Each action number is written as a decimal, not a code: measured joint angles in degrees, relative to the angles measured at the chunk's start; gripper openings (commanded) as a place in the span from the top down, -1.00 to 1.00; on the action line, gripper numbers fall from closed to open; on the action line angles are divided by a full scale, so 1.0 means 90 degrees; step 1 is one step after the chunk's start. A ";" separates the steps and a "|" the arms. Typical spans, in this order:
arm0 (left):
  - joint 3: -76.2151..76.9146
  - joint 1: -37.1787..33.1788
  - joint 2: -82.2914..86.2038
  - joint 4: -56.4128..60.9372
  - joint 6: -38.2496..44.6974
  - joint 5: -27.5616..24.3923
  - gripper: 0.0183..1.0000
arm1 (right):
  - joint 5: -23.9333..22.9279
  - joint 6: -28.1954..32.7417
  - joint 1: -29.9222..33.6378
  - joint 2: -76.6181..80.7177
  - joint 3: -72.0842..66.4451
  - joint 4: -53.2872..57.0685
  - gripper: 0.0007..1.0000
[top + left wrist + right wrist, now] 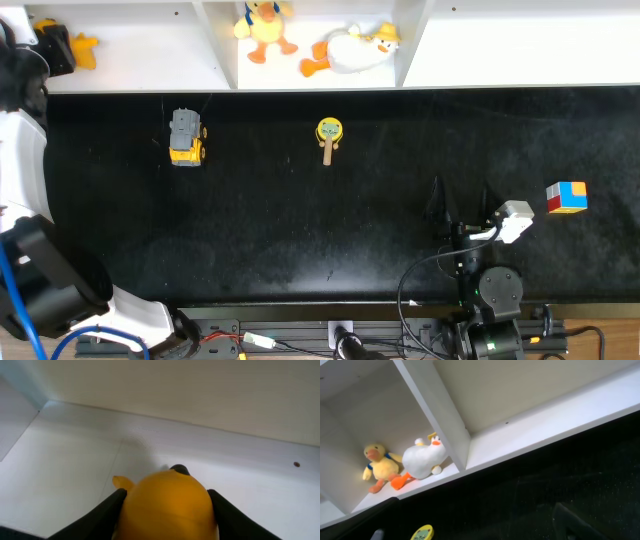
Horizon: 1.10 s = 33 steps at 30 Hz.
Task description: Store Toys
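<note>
Two fingers (100,515) of the left gripper (166,495) clamped the orange toy (167,510) between them (inside the left compartment of the shelf (140,55)); the right gripper (460,205) sat spread open, well in front of that shelf.

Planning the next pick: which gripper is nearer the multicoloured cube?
Right. The right gripper hangs beside the multicoloured cube; the left gripper is far off, inside the white shelf's left compartment.
</note>
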State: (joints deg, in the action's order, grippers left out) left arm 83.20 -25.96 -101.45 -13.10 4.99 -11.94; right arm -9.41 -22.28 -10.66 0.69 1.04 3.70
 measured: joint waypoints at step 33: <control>0.0430 0.0000 -0.0049 -0.0930 -0.0287 0.0413 0.00 | 0.0000 0.0002 0.0000 0.0000 0.0000 0.0002 -1.00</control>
State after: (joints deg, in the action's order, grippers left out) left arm 87.07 -25.96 -101.89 -21.47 2.42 -8.23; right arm -9.41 -22.26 -10.66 0.69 1.04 3.73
